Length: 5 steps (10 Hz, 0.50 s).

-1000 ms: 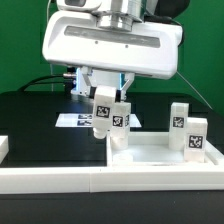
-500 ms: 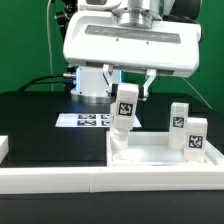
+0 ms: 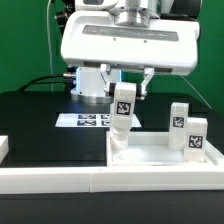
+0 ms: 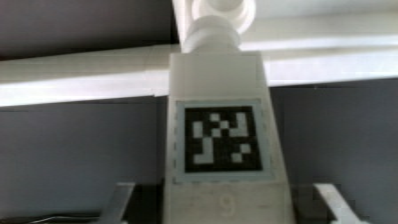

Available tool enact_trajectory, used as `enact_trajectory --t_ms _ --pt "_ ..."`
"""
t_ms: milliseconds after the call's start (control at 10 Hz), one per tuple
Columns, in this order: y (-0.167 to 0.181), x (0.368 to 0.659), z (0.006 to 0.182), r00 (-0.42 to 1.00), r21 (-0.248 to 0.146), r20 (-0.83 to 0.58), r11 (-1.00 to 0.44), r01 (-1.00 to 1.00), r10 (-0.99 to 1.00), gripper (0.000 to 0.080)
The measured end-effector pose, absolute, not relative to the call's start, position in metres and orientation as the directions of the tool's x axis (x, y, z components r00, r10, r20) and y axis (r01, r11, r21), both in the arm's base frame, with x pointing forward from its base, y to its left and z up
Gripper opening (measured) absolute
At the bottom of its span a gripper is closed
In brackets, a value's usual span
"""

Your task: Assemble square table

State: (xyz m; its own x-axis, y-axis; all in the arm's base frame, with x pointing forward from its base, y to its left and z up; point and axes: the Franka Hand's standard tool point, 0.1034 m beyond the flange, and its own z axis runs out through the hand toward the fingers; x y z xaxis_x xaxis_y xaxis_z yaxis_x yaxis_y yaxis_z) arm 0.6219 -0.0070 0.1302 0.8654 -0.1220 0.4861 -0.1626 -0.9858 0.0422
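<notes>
Since a second ago the pincer (image 3: 122,88) moved right, clamping a leg (image 3: 121,112) upright over the tabletop (image 3: 150,152) corner socket for insertion

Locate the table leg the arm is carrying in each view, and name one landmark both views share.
Exterior view: the held leg hangs upright just below the arm's white housing, near the picture's centre, over the tabletop's corner on the exterior view's left.
Wrist view: the same leg fills the middle of the picture, its black-white tag facing the camera, between the fingers.
Shared landmark: the tag on the held leg.
</notes>
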Motion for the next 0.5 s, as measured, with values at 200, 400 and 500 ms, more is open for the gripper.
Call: enact_trajectory --t_ms 200,400,500 --pt "-0.0110 0.6224 0.1286 0.865 0.025 0.487 -0.988 -0.151 -0.120 0.0290" --pt "-0.0126 0.6208 0.1244 0.867 0.016 0.480 -0.987 -0.159 -0.132 0.0290" --pt "-0.0121 0.6209 0.1243 0.868 0.017 0.480 -0.988 -0.156 -0.129 0.0290"
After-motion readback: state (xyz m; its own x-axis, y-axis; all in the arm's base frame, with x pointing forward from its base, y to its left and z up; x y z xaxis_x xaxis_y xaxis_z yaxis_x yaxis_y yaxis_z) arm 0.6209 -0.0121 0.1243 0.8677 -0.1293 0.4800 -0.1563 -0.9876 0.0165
